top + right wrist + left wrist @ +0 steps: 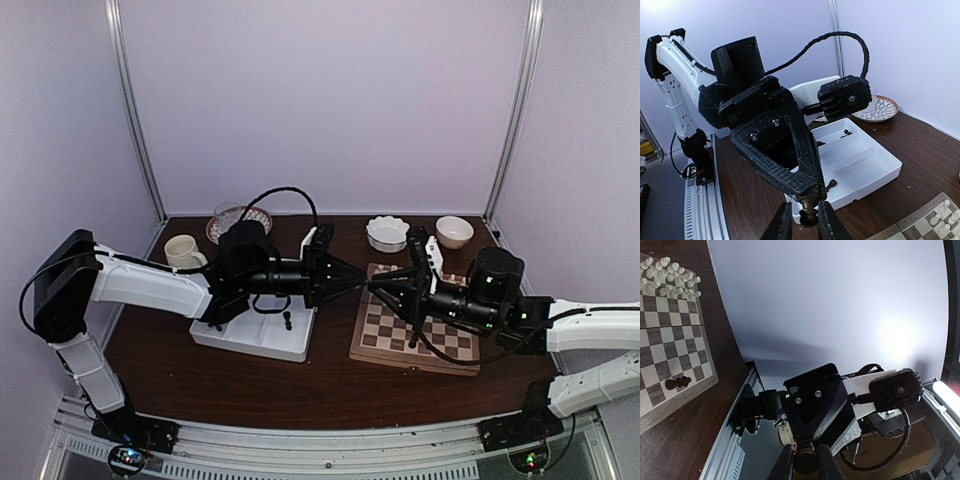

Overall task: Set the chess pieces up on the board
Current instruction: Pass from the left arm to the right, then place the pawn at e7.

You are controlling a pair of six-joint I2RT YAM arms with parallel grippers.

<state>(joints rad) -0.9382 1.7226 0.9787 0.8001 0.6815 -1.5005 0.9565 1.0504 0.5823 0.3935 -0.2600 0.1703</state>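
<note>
Arms meet above the tabletop (200, 370) to pass 1 dark chess piece (809, 215). The left gripper (808, 195) has its jaws clamped on it. The right gripper (802, 225) has jaws on both sides; I cannot tell if they squeeze. Next, I think left must let go, then right carries it to the board (415, 335).

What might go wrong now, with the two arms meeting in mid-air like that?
1. The tiny dark piece hangs in the left jaws, with the right jaws either side of it. If one lets go before the other grips firmly, it may fall to the table and roll away.
2. The pale pieces stand tightly packed on the board; an arm coming down could topple them.
</note>
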